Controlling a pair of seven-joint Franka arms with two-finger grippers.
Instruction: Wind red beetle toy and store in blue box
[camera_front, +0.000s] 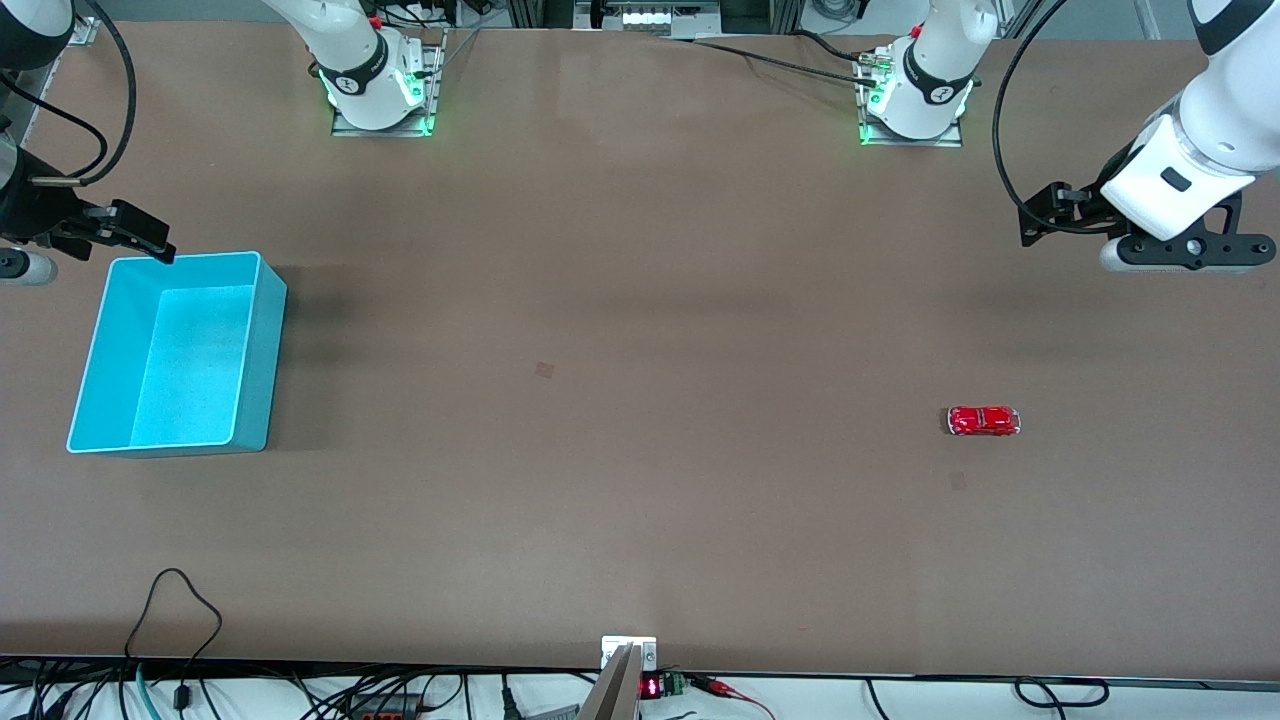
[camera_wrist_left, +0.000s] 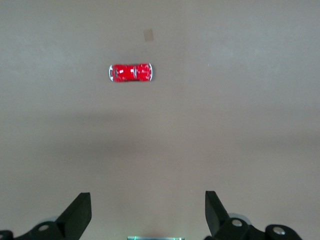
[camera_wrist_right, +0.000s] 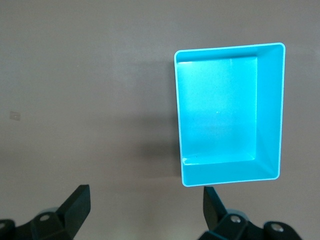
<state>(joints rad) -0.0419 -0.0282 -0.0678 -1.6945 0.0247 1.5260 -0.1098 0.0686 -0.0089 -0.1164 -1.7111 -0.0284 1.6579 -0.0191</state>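
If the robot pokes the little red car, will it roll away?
Probably: the red beetle toy sits on its wheels on the flat table. It looks tiny, likely light. Its glossy rounded shell may slip between fingers.

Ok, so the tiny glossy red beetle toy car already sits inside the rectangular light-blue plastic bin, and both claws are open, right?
Not quite: the tiny glossy red beetle toy car sits on the bare table toward the left arm's end; the front view shows the rectangular light-blue plastic bin empty. Both claws, left and right, are open.
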